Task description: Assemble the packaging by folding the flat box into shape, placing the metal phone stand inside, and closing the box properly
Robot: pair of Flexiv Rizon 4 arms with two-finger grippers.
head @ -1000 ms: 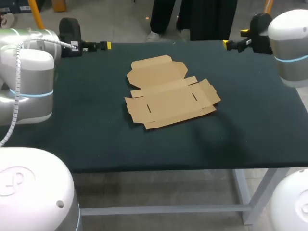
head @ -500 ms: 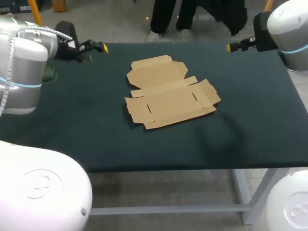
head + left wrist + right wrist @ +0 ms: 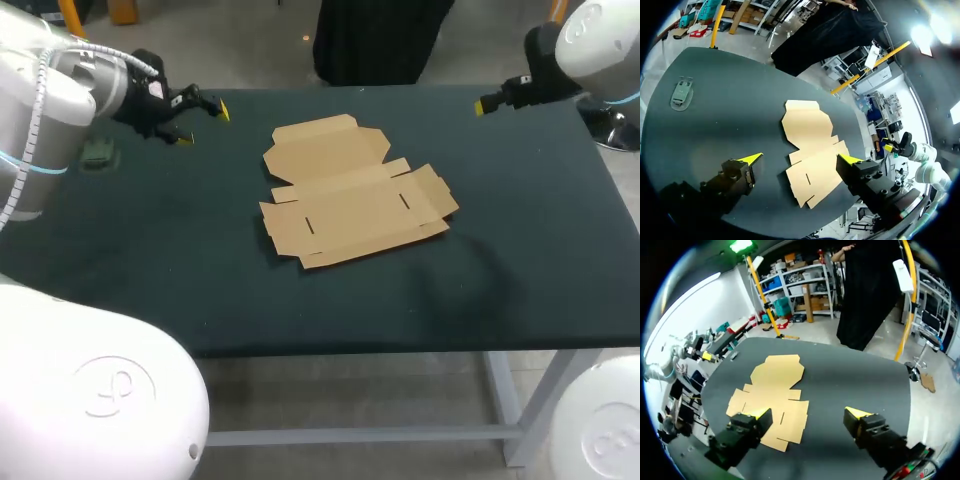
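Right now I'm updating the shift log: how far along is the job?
Done: nothing; the flat box lies unfolded on the table. In hand: nothing; the left claw and right claw hang open, clear of it. Left: fold the box, put in the phone stand near the left claw, close it.

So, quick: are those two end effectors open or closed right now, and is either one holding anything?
Left end effector: open, holding nothing.
Right end effector: open, holding nothing.
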